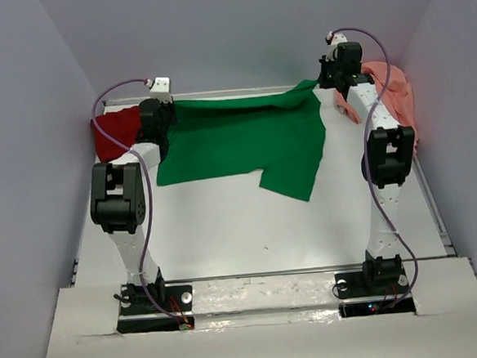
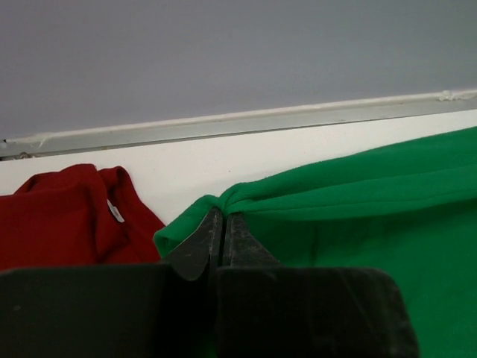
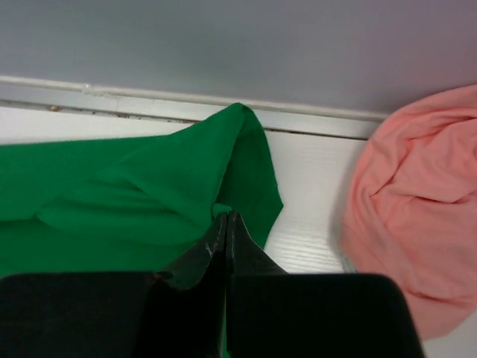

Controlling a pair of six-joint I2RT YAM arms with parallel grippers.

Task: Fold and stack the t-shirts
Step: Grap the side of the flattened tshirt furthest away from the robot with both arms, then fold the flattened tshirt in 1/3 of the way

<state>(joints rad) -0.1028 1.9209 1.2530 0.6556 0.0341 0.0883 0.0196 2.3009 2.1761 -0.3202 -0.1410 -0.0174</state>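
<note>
Left-right long axis, green shirt point(image 1: 244, 138)

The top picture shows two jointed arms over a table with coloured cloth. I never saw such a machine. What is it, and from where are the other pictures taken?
These are two robot arms, the left arm and the right arm, bolted at the near edge of a white table. The top picture comes from a fixed camera above and behind them. The other two come from a camera on each wrist. Three shirts lie on the table: a green t-shirt spread in the middle, a dark red t-shirt bunched at the far left, a salmon-pink t-shirt bunched at the far right. The left gripper and the right gripper are each shut on the green t-shirt's far edge, one at each end.
</note>
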